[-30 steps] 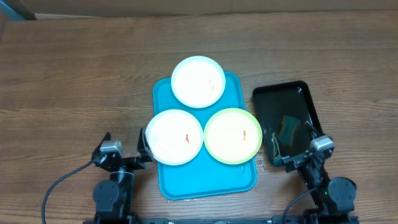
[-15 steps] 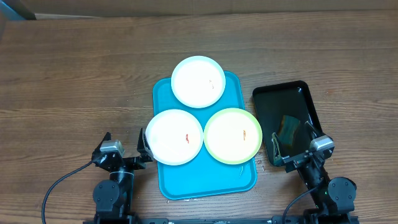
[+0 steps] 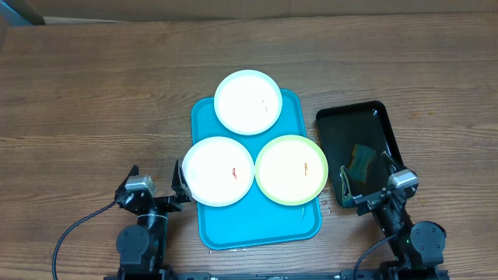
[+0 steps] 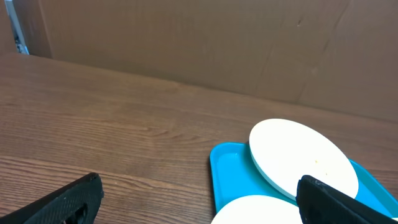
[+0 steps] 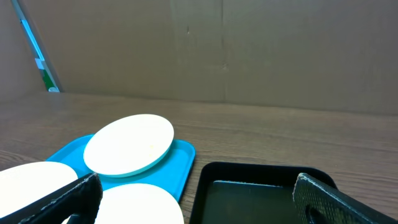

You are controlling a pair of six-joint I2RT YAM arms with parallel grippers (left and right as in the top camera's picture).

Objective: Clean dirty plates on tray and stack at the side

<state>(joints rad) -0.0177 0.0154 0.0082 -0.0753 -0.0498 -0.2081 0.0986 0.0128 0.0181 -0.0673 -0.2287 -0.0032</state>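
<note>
The turquoise tray (image 3: 299, 222) lies mid-table with three plates on it. A white plate (image 3: 247, 102) sits at the far end. A white plate with a red smear (image 3: 218, 171) sits front left. A yellow-green rimmed plate with an orange smear (image 3: 291, 169) sits front right. My left gripper (image 3: 156, 188) is open and empty, just left of the tray's front corner. My right gripper (image 3: 364, 180) is open and empty over the near end of the black tray. The left wrist view shows the far plate (image 4: 301, 155) and the tray (image 4: 227, 168). The right wrist view shows the far plate (image 5: 129, 144).
A glossy black tray (image 3: 354, 124) stands right of the turquoise tray, with a teal and brown sponge (image 3: 360, 162) in it. It also shows in the right wrist view (image 5: 249, 186). A cardboard wall runs along the table's far edge.
</note>
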